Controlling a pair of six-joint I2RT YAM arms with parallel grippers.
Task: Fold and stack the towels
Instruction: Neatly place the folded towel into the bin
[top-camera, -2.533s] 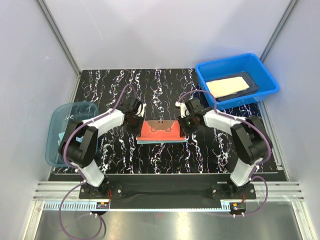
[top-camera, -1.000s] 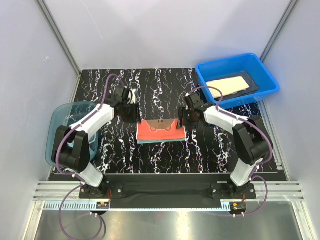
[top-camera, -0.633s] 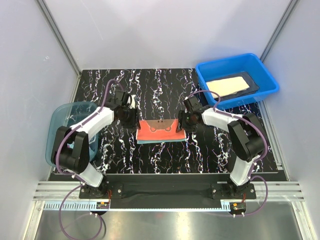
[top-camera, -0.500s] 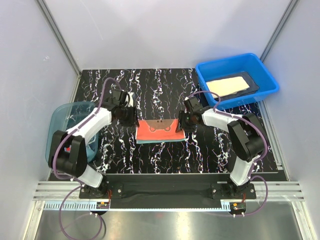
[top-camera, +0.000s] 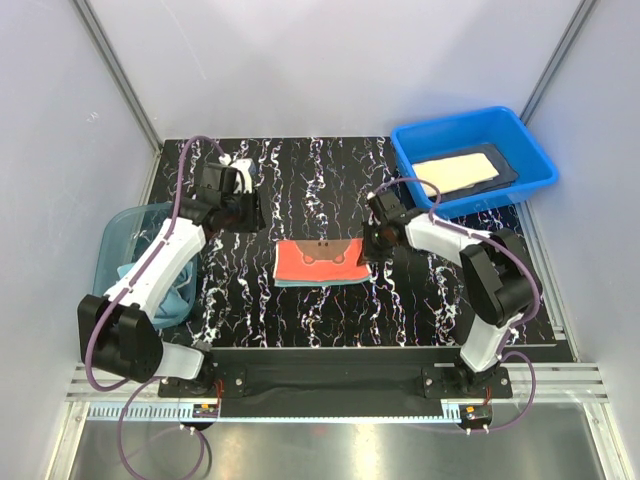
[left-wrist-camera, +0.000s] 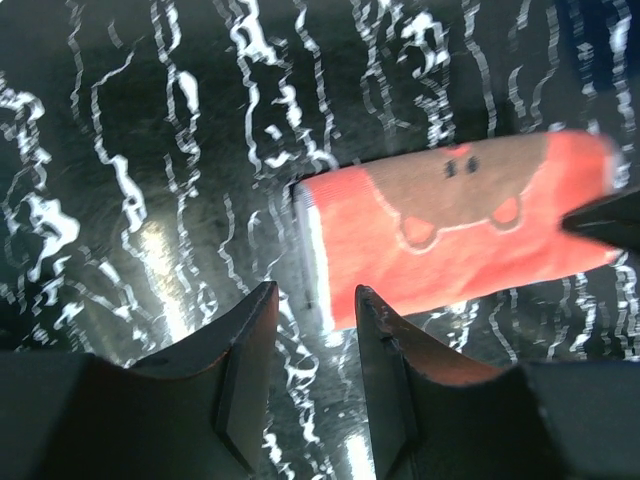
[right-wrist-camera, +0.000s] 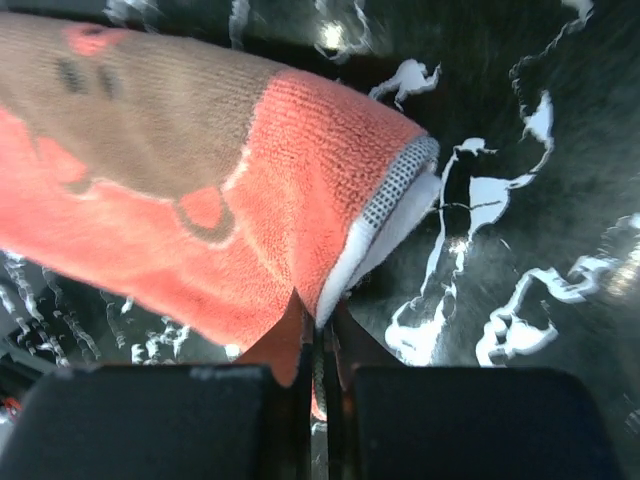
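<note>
A folded red towel (top-camera: 320, 260) with a brown bear face and teal edge lies on the black marbled table. My right gripper (top-camera: 372, 250) is shut on its right edge; the right wrist view shows the red cloth (right-wrist-camera: 200, 200) pinched between the jaws at my right gripper (right-wrist-camera: 320, 335). My left gripper (top-camera: 240, 212) is open and empty, raised up and left of the towel; the left wrist view shows the towel (left-wrist-camera: 460, 230) beyond my left gripper (left-wrist-camera: 315, 310). A pale yellow towel (top-camera: 455, 172) lies on a dark slate-blue one (top-camera: 505, 172) in the blue bin. A light teal towel (top-camera: 178, 285) lies in the tub.
The rigid blue bin (top-camera: 470, 125) stands at the back right. The translucent teal tub (top-camera: 115, 240) stands at the left edge under my left arm. Grey walls close in the table on three sides.
My left gripper has let go of the towel's left edge and pulled back up and to the left. My right gripper has stayed at the right edge, shut on it.
</note>
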